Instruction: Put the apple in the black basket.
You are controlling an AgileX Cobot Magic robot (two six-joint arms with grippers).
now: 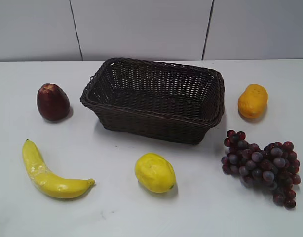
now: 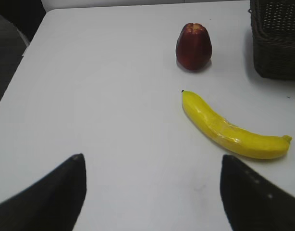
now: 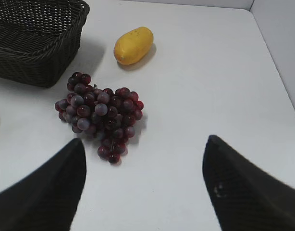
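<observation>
1. At the bottom of the left wrist view you see the left gripper [image 2: 152, 192] with its two dark fingers [image 2: 51, 192] spread wide, holding nothing, above bare white table [image 2: 99, 96].
2. Ahead of those fingers, note the banana [image 2: 231, 132] lying on the table, stem end pointing away from the apple.
3. Beyond the banana, locate the apple [image 2: 193, 46]. It stands upright on the table, dimpled top up, apart from the banana and untouched by either gripper.
4. To the right of the apple in this view, a corner of the black basket [image 2: 277, 41] is visible, with a clear gap of table between the two.
5. At the bottom of the right wrist view you see the right gripper [image 3: 142, 192], its fingers [image 3: 248, 187] likewise spread apart and holding nothing.
6. Ahead of the right fingers, note the grape bunch [image 3: 99, 113], then an orange-yellow fruit [image 3: 133, 44] farther on, and the basket's near corner at upper left.
7. Confirm the layout in the exterior view, where neither arm appears: apple [image 1: 53, 102] just left of the black basket [image 1: 154, 123], outside it; banana [image 1: 50, 173] front left; lemon [image 1: 155, 173] in front of the basket; grape bunch [image 1: 262, 165] front right; orange-yellow fruit [image 1: 252, 100] right of the basket.
8. Note that the basket interior shows only wicker.
</observation>
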